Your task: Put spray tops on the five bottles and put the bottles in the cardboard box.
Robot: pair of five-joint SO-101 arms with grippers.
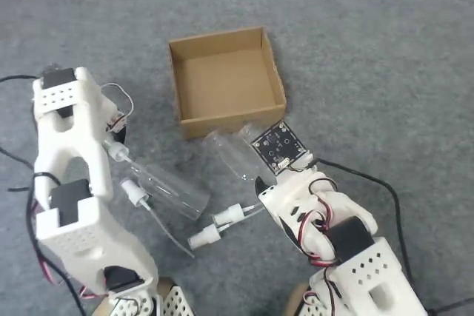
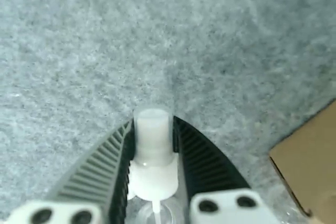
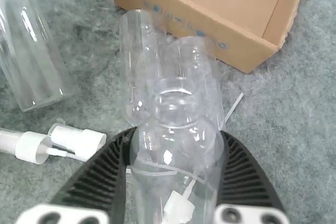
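From above, the cardboard box [image 1: 226,79] stands open with nothing in it. A bottle [image 1: 167,186] lies on the carpet [image 1: 385,72] by the left arm with a spray top [image 1: 117,152] at its neck, and loose spray tops [image 1: 228,214] wait near the right arm. At the left wrist, the left gripper [image 2: 152,129] is closed tight on that white spray top. To seat it well, I would keep it square to the neck and stop the bottle rolling. At the right wrist, the right gripper [image 3: 176,145] is clamped around a clear bottle [image 3: 178,129] whose open mouth faces the box. The bottle is smooth, round and see-through, so probably slippery; a firm, steady hold seems wise.
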